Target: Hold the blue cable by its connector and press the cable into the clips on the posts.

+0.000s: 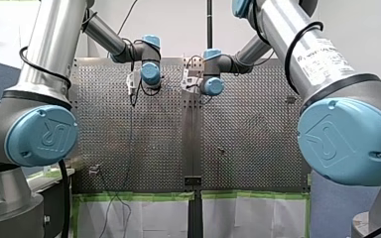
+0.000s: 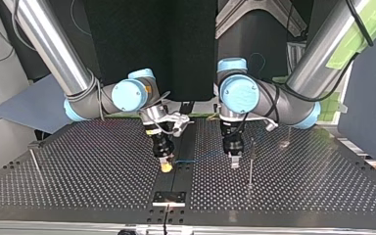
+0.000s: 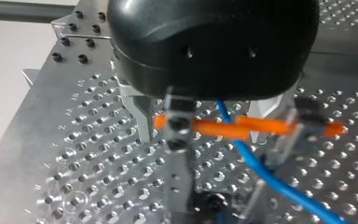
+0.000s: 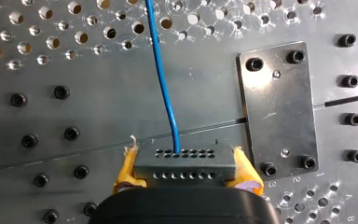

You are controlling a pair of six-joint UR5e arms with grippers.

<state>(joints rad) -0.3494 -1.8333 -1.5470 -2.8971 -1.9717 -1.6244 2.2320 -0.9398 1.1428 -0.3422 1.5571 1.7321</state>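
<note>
In the right wrist view my right gripper (image 4: 184,179), with yellow pads (image 4: 247,175), is shut on a dark grey connector (image 4: 184,163) with rows of small holes. The blue cable (image 4: 163,79) leaves the connector and runs away over the perforated table. In the top view my right gripper (image 2: 165,167) hangs just above the table's middle seam, and the blue cable (image 2: 200,157) runs across to my left gripper (image 2: 234,162). A thin post (image 2: 249,164) stands beside my left gripper. In the left wrist view my left gripper (image 3: 200,116) stands open, the blue cable (image 3: 261,172) passing between its pale fingers (image 3: 137,114) near blurred orange clip pieces (image 3: 256,126).
A screwed metal plate (image 4: 279,112) lies on the table beside the connector; the same plate (image 2: 169,197) sits at the table's near edge in the top view. Another thin post (image 2: 34,160) stands at that view's left. Both arms (image 1: 144,54) reach to the table's far end.
</note>
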